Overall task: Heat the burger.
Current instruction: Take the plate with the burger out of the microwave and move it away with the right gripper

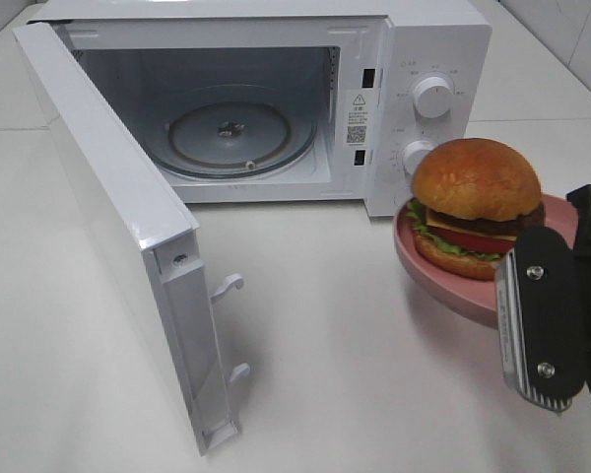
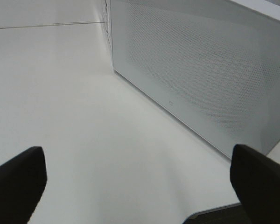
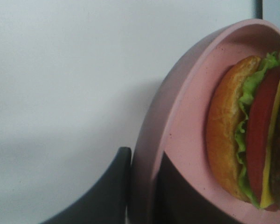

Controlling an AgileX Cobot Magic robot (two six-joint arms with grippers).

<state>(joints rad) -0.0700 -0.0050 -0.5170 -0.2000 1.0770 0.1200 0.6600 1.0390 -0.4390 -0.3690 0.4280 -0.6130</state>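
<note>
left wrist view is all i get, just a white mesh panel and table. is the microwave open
Observer: Yes. The microwave door is swung wide, and the panel you see is that door.
Operator: anything inside it
Observer: Only the glass turntable; no food in there.
Operator: where's the burger
Observer: The burger sits on a pink plate in front of the microwave's knobs.
Operator: who's holding the plate
Observer: The right gripper is shut on the plate's rim, one finger each side.
</note>
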